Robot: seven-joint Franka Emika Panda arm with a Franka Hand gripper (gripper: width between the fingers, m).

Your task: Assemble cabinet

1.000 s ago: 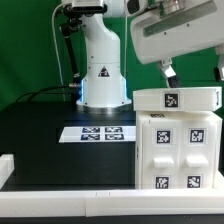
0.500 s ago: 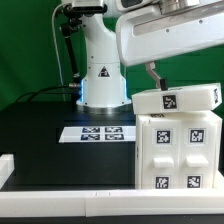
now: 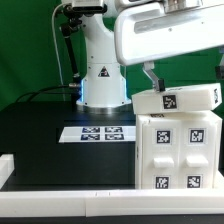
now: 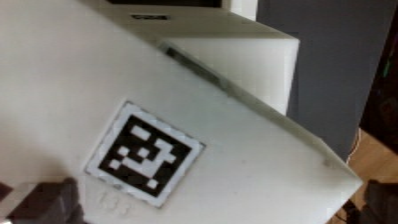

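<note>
The white cabinet body point(image 3: 178, 150) stands at the exterior view's right, with several square tags on its front. A smaller white top block point(image 3: 178, 99) with tags lies slightly tilted on it. My gripper point(image 3: 154, 82) hangs just over that block; one dark finger point(image 3: 151, 76) shows and the other shows partly at the view's right edge. In the wrist view the tagged white block point(image 4: 196, 120) fills the frame. The gripper point(image 4: 205, 203) stands open over it, with dark fingertips point(image 4: 32, 203) at both outer edges of the block.
The marker board point(image 3: 97, 132) lies flat on the black table in front of the arm's white base point(image 3: 102, 75). A white rail point(image 3: 60, 186) runs along the table's near edge. A green wall stands behind.
The gripper has turned over the top block, mostly in the first half second. The block has shifted slightly; the cabinet body has not moved.
</note>
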